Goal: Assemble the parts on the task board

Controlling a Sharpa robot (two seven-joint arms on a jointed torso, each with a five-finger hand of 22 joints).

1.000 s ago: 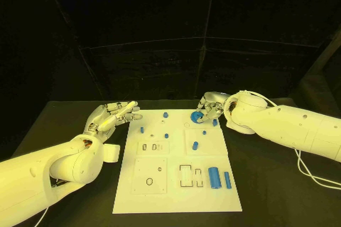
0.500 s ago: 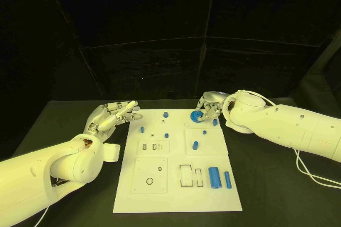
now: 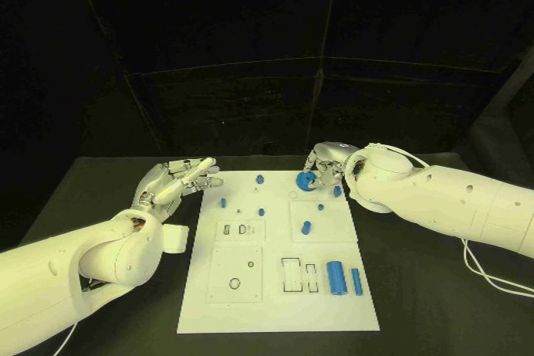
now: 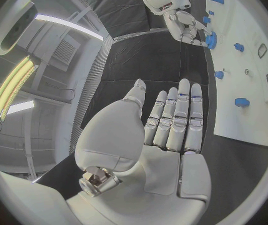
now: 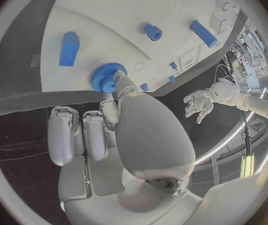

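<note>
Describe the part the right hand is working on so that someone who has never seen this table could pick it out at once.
Start at the white task board in the middle of the black table and go to its far right corner, where the right hand touches it. The part is the blue gear: a round toothed disc, wider than the small blue pegs nearby.

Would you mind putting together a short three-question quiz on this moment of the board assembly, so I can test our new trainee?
1. True or false: the left hand holds a blue part.
2. Which thing does the right hand touch? A) the blue gear at the far edge of the task board; B) the large blue cylinder at the near right; C) the black table.
3. Fill in: beside the large blue cylinder, toward the board's right edge, lies a thinner blue ____.

Key: 1. False; its fingers are stretched out, apart and empty, beside the board. 2. A. 3. rod.
</note>
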